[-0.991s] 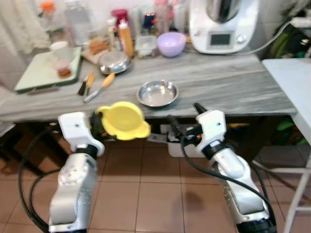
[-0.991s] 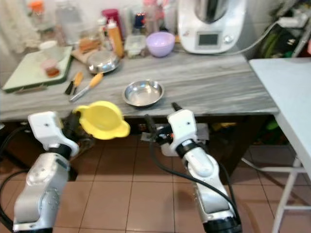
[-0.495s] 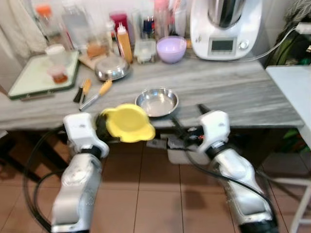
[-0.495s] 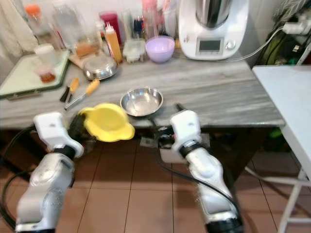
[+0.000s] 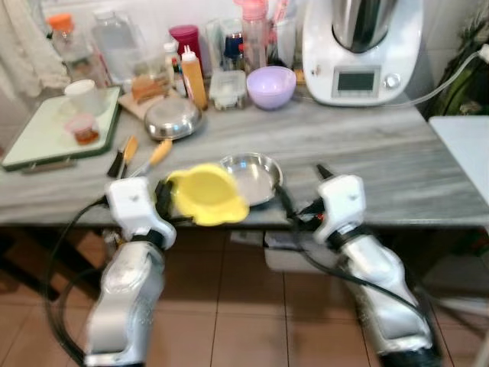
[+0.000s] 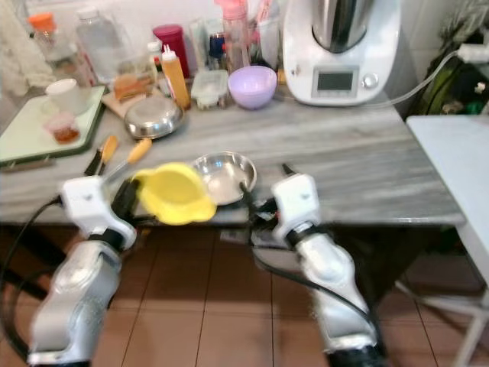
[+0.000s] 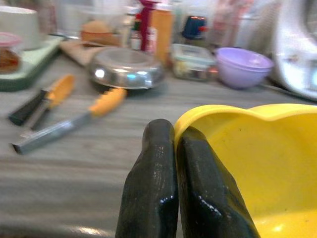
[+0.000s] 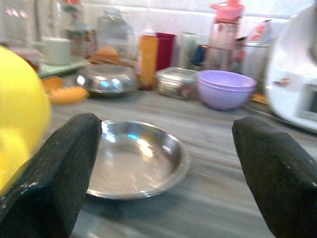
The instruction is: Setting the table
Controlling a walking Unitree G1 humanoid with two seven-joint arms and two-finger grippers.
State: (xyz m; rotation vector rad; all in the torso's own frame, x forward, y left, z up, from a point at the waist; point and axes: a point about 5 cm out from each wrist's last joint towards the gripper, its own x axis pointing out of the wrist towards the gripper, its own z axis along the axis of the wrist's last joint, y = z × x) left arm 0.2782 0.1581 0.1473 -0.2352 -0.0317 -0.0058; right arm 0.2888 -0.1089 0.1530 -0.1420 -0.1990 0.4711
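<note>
The left gripper has its 2 black fingers pressed together on the rim of a yellow bowl, one finger outside the wall and one inside, so the bowl hangs out to the right of the fingers, just above the front edge of the grey counter. The right gripper has its 2 fingers spread wide, and a shallow steel dish sits on the counter just past and between them. The yellow bowl looks like light, stiff plastic, so a rim pinch should hold it, though it may swing. The steel dish looks light, hard and slippery, with a low thin rim that seems the best place to grip. The left wrist view shows the pinch on the rim up close, plus an orange-handled knife beyond the fingers. The head views show both silver arms and a purple bowl far beyond the fingers.
</note>
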